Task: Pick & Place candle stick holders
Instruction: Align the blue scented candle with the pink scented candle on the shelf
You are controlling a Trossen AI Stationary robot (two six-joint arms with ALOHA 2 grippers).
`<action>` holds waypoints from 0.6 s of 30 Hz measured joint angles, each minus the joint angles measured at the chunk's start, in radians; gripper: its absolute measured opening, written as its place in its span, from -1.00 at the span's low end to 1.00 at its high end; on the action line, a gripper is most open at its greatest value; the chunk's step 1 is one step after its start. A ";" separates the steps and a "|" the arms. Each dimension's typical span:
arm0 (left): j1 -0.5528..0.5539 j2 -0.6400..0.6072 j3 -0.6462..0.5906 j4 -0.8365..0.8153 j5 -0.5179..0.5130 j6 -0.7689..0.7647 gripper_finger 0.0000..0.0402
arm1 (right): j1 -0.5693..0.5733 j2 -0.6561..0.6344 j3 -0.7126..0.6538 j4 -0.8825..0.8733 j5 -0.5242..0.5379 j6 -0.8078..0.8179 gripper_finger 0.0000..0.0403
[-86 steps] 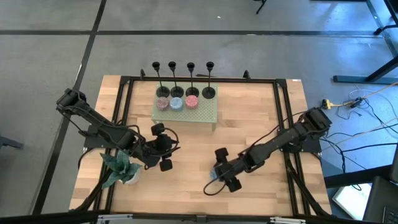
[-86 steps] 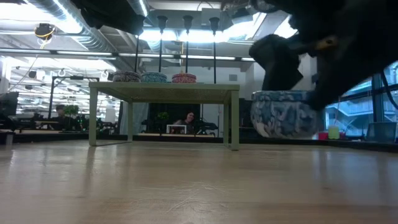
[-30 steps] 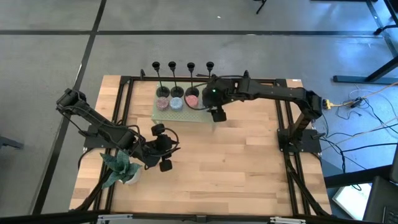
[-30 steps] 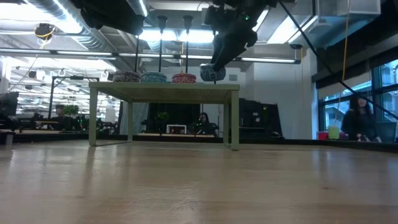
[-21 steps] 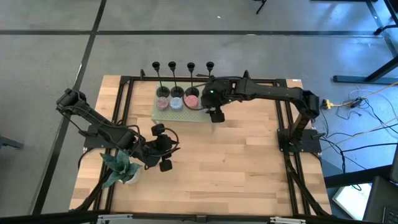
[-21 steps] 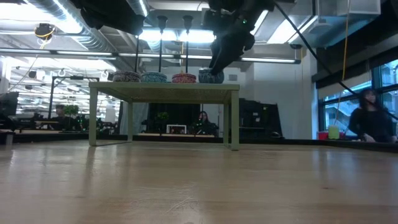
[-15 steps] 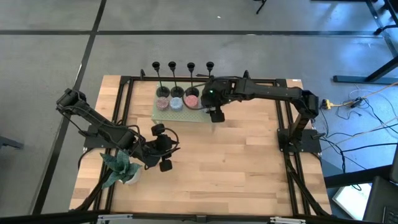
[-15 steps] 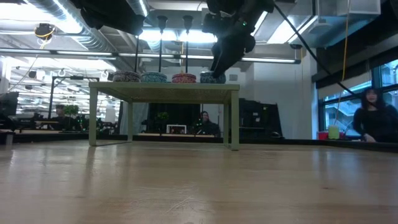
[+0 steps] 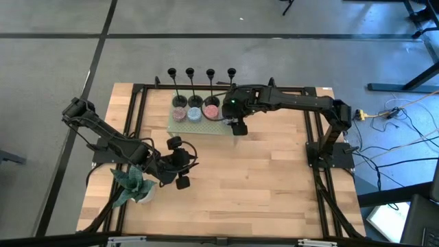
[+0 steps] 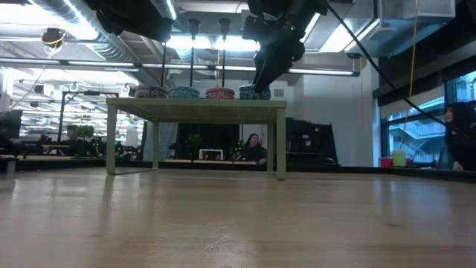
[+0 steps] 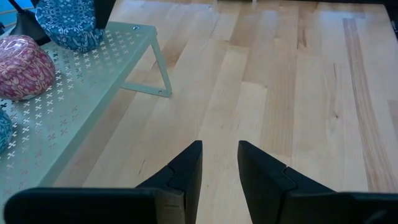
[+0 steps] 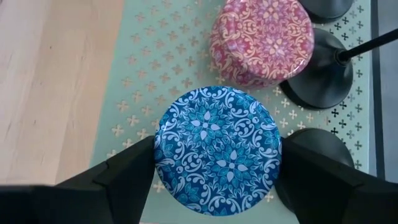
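Four slim black candle stick holders (image 9: 200, 86) stand in a row with their round bases on the far part of the pale green perforated stand (image 9: 206, 127). Three of the bases show in the right wrist view (image 12: 317, 78). My right gripper (image 9: 236, 116) is over the stand's right end, shut on a round blue patterned candle (image 12: 217, 152). My left gripper (image 11: 219, 163) hovers high over bare wood near the table's left front. It is empty, with a narrow gap between its fingers. My right gripper pinches the blue candle's round side wall (image 12: 160, 155) between its two fingers, one on each opposite side. The fingers come from above, pointing down. The candle sits upright with its bottom on the stand's right end (image 10: 254, 92), beside the pink candle (image 12: 261, 40).
Three more small round candles (image 10: 184, 91) sit in a row on the stand in front of the holders. A potted green plant (image 9: 134, 184) stands at the table's front left by my left arm. A black frame (image 9: 312, 123) runs round the table. Bare wood lies in front of the stand.
My right gripper has gone up and toward the table's far side with the blue candle. The candle hung tilted just above the stand a second ago. It now rests level on the stand's right end, next to the pink candle.
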 joint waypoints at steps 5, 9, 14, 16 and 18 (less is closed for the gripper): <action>0.000 0.000 0.000 0.000 0.000 0.000 -0.51 | 0.000 0.000 0.000 0.000 0.003 -0.001 0.55; 0.000 0.000 0.000 0.000 0.000 0.000 -0.51 | 0.000 0.000 0.000 0.000 0.003 -0.001 0.55; 0.000 0.000 0.000 0.000 0.000 0.000 -0.51 | 0.000 0.000 0.000 0.000 0.004 0.000 0.55; 0.000 0.000 0.000 0.000 0.000 0.000 -0.51 | 0.001 0.000 0.000 0.005 0.010 0.003 0.55; 0.000 0.000 0.000 0.000 0.000 0.000 -0.51 | 0.001 0.000 0.000 0.005 0.010 0.012 0.55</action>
